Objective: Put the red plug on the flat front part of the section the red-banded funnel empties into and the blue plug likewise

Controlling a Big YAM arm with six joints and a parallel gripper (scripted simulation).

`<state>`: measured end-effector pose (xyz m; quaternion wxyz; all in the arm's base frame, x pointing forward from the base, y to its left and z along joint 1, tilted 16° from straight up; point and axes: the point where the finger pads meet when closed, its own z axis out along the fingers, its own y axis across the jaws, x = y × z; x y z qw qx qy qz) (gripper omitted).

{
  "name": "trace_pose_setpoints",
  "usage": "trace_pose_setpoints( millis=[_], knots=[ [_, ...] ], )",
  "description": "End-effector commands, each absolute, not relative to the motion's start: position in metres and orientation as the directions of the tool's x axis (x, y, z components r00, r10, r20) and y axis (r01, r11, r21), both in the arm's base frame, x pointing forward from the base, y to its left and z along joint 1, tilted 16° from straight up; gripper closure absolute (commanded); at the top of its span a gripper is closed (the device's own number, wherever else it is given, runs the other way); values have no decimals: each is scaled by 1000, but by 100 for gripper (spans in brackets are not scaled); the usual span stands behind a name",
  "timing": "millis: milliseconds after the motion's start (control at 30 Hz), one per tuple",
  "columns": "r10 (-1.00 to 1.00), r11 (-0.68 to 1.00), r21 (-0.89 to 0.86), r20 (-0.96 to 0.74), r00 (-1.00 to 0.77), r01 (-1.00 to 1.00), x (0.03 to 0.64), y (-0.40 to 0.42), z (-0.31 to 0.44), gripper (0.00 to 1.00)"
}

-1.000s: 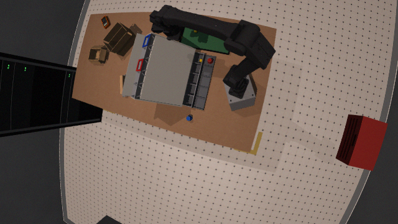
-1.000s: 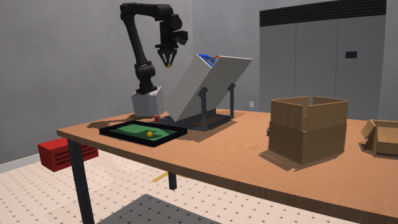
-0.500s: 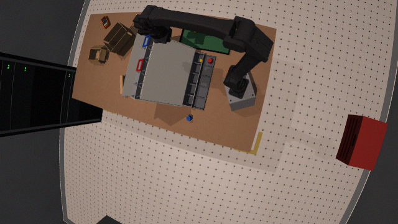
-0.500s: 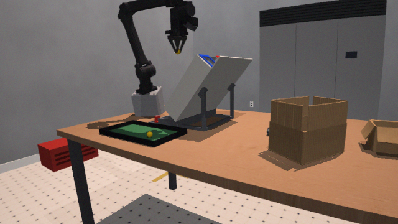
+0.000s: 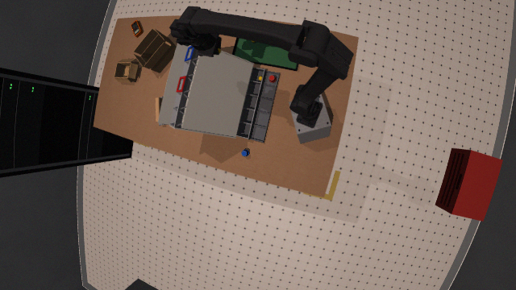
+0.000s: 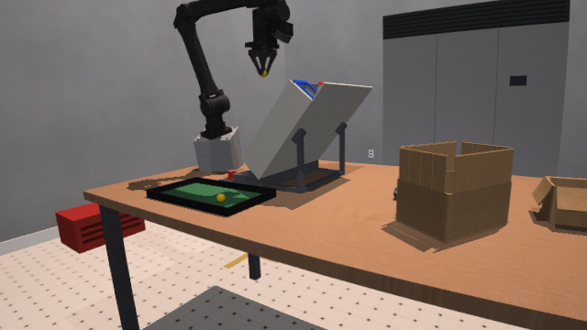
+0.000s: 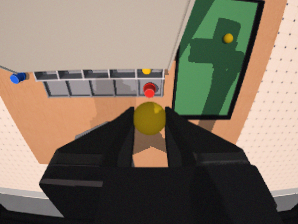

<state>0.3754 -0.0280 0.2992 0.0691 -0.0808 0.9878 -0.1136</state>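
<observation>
My gripper (image 6: 263,69) (image 7: 149,113) is shut on a yellow marble (image 6: 263,73) (image 7: 149,117). It hangs high over the top end of the tilted grey cover (image 5: 218,94) (image 6: 284,133) (image 7: 93,16), close to the blue-banded funnel (image 5: 189,53) (image 6: 304,86). The red-banded funnel (image 5: 181,84) sits beside it. The red plug (image 5: 272,78) (image 6: 231,174) (image 7: 150,88) stands on the flat front of the end section nearest the tray. A second yellow marble (image 5: 260,78) (image 7: 147,71) lies in that section. The blue plug (image 5: 245,152) (image 7: 16,78) stands on the table past the other end of the sections.
A black-rimmed green tray (image 5: 278,58) (image 6: 202,208) (image 7: 248,23) holds one more yellow marble (image 6: 220,197) (image 7: 228,38). The row of sections (image 5: 264,117) (image 7: 87,87) runs along the cover's low edge. Cardboard boxes (image 5: 153,50) (image 6: 454,192) stand at the table's far end.
</observation>
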Motion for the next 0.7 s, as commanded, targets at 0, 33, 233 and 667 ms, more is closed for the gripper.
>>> trace_pose_setpoints(
  millis=[0,33,233,667],
  knots=[
    [-176,961,-241,-156,-972,-136,389,-22,321,100],
    [-176,961,-241,-156,-972,-136,390,-21,321,100],
    [-176,961,-241,-155,-972,-136,398,-20,322,100],
    [-177,961,-240,-154,-972,-137,450,-9,327,100]
  ],
)
